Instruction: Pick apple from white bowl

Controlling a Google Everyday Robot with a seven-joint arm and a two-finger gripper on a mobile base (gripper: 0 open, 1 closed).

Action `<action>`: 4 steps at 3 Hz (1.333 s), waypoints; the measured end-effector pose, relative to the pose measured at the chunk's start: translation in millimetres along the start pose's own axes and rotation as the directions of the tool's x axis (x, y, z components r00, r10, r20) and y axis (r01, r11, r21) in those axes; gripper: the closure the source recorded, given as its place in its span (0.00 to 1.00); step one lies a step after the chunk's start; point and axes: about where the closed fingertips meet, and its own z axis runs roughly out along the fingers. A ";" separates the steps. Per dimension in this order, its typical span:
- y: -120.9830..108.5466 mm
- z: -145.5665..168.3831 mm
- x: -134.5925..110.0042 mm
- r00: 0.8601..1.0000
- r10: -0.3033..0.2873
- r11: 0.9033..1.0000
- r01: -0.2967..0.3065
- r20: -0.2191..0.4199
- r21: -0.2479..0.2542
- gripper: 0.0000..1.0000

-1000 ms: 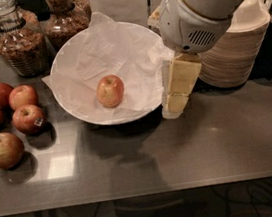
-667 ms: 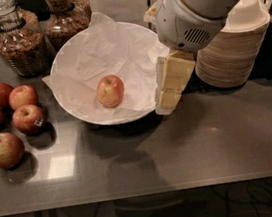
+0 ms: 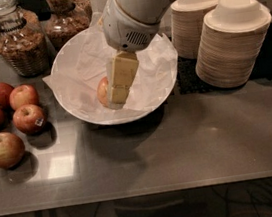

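Observation:
The white bowl [image 3: 81, 113] with its crumpled white paper liner stands on the grey counter, middle left. The apple [image 3: 102, 91], pale orange-red, lies in the bowl; only its left edge shows. My gripper [image 3: 118, 97] hangs above the bowl, coming from the upper right, its cream fingers [image 3: 121, 74] right in front of the apple and covering most of it. The white arm housing [image 3: 137, 9] hangs above the bowl's far side.
Several darker red apples [image 3: 28, 118] lie in a group on the counter at the left. Two glass jars [image 3: 19, 41] of granola stand behind the bowl. Two stacks of beige disposable bowls [image 3: 231, 41] stand to the right. The counter's front edge runs along the bottom.
The gripper has moved left from the bowl's right rim to above the bowl's middle and now covers most of the apple. The apple and bowl have not shifted.

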 end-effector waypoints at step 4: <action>-31.4 76.8 18.1 0.998 0.015 0.999 -0.018 -0.055 -0.050 0.00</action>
